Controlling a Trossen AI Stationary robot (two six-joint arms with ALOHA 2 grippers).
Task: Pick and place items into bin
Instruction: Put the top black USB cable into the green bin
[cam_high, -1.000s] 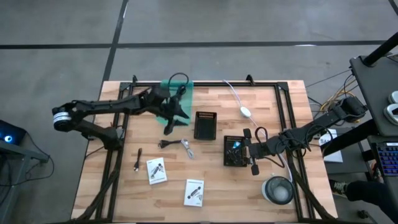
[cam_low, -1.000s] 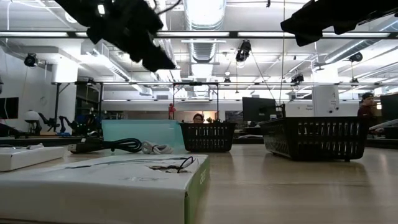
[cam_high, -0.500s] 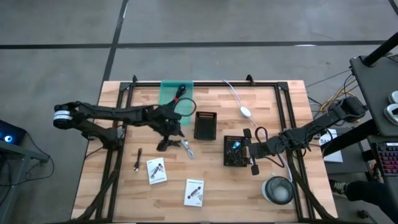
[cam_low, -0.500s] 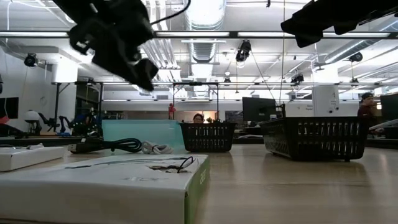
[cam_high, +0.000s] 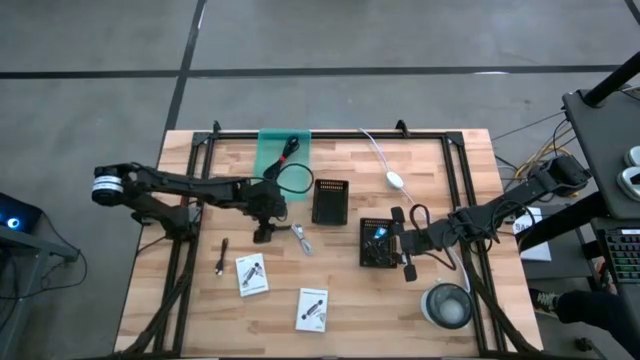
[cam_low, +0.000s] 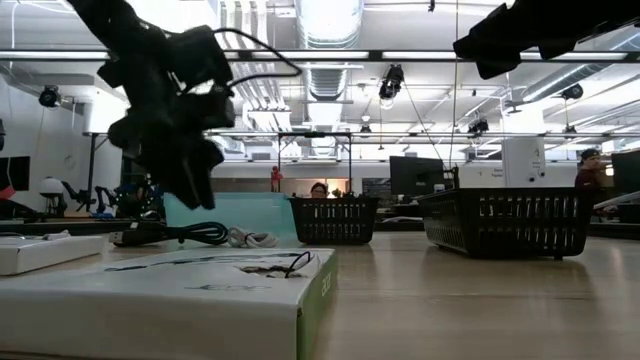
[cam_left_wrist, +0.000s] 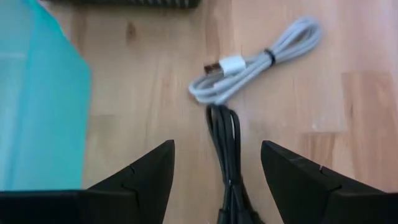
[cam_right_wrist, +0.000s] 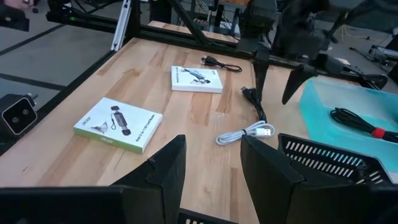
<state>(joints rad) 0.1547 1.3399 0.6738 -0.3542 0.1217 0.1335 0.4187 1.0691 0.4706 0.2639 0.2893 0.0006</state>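
My left pincer (cam_high: 264, 222) stood wide, fingers pointed down at the surface (cam_high: 200, 300) with the black coiled cable (cam_left_wrist: 227, 155) lying between them, untouched as far as I could tell. Touching that cable's far end lay a white coiled cable (cam_left_wrist: 252, 62). Just beside the pincer sat the teal bin (cam_high: 283, 158), holding a red-black coiled cable (cam_right_wrist: 357, 121).

My right pincer (cam_high: 404, 243) waited well apart, over a black mesh basket (cam_high: 377, 243); its fingers (cam_right_wrist: 168, 174) were spread and held nothing. A second, smaller black basket (cam_high: 331, 201) stood between the two arms.

Nearer the front edge lay two white printed packets, one (cam_high: 251, 274) just beside the other (cam_high: 312, 308), with a short black cable (cam_high: 221, 256) to their left. A white oval on a cord (cam_high: 394, 180) lay toward the back of the wooden surface, and a round clear container (cam_high: 446, 305) sat near the right front corner.

Beyond, I saw a workshop room with ceiling lights and ducts, and a person (cam_low: 318, 190) far behind the baskets.
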